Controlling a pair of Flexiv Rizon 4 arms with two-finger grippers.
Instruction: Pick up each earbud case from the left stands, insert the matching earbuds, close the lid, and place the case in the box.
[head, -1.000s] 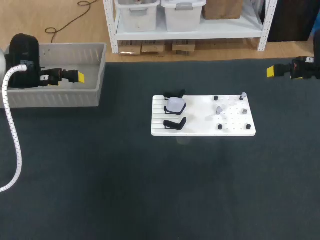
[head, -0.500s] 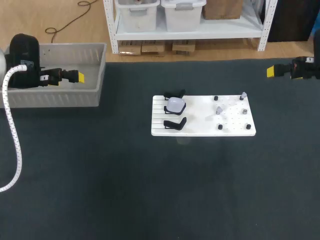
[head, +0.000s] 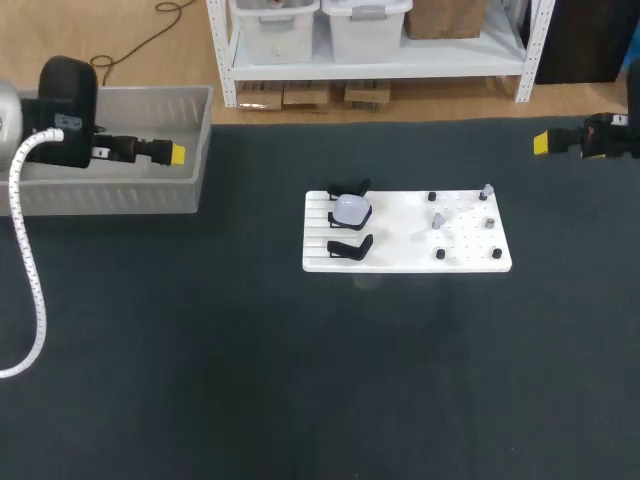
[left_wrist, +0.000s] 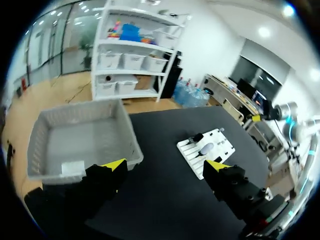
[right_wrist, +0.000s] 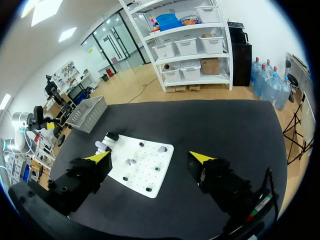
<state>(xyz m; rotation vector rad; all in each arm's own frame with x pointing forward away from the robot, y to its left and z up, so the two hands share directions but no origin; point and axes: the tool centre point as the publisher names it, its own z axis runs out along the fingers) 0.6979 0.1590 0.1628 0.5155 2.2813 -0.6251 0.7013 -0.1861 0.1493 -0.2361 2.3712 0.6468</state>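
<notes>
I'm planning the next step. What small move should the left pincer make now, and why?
Probably swing the left pincer away from the gray box toward the earbud case on the white board: the pincer is open and empty, and the case sits unpicked.

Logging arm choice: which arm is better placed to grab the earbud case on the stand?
Probably left. The case sits at the board's left end, the side the open, empty left gripper comes from; the right gripper is past the board's far end.
</notes>
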